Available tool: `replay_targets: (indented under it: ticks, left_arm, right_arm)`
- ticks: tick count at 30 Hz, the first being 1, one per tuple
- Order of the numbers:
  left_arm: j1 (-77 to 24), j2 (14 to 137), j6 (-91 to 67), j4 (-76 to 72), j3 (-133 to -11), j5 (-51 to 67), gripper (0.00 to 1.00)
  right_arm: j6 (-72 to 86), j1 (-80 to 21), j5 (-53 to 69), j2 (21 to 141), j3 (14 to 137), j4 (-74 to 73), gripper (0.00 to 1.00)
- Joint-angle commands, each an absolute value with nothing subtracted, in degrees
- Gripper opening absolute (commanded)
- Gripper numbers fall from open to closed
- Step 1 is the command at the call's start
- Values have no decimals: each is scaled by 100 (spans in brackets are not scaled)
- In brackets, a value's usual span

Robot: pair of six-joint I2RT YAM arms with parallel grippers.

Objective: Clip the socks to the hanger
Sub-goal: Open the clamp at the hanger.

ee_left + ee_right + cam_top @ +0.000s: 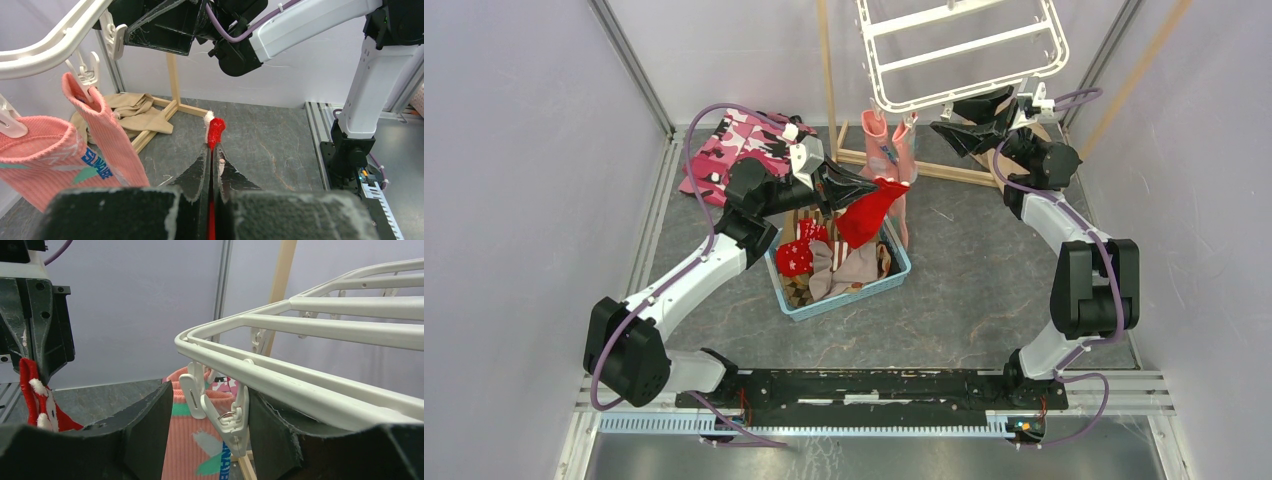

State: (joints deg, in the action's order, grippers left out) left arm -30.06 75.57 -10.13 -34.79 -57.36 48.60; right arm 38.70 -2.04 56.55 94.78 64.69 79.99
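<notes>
Right, red sock (869, 212) is pinched in the left gripper (212, 149), jaws clenched tight on it, tip poking out past the fingers. It hangs over the basket (864, 288), just beside the two pink socks (876, 135) already pegged, below the hanger (310, 332) and not yet at a peg. Right gripper (210, 412) sits parted around a free peg (231, 422) on the near rim. There's a gap on one side, so I read it as not squeezing yet. So you're mid-handover: sock up, peg not opened. Next, I'd say: squeeze that peg open, feed the sock's edge into its mouth, ease off the peg before the left lets go. Writing: blue letters on a pink sock, pink ones on its white band, neither readable
</notes>
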Motion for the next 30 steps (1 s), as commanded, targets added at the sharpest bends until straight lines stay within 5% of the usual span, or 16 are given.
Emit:
replay_targets:
  ticks: [1, 12, 30]
  left_arm:
    - [-2988, 7421, -866, -3574, -5796, 4948, 2]
    - [-2988, 7379, -862, -3559, -5757, 4948, 2]
    - [-2988, 7343, -886, -3524, -5744, 4933, 2]
  right_arm:
    - [3884, -220, 5810, 9325, 6553, 8165, 61]
    - [3882, -215, 5810, 9279, 6556, 8077, 54]
    - [3899, -228, 5757, 9161, 6538, 7944, 25]
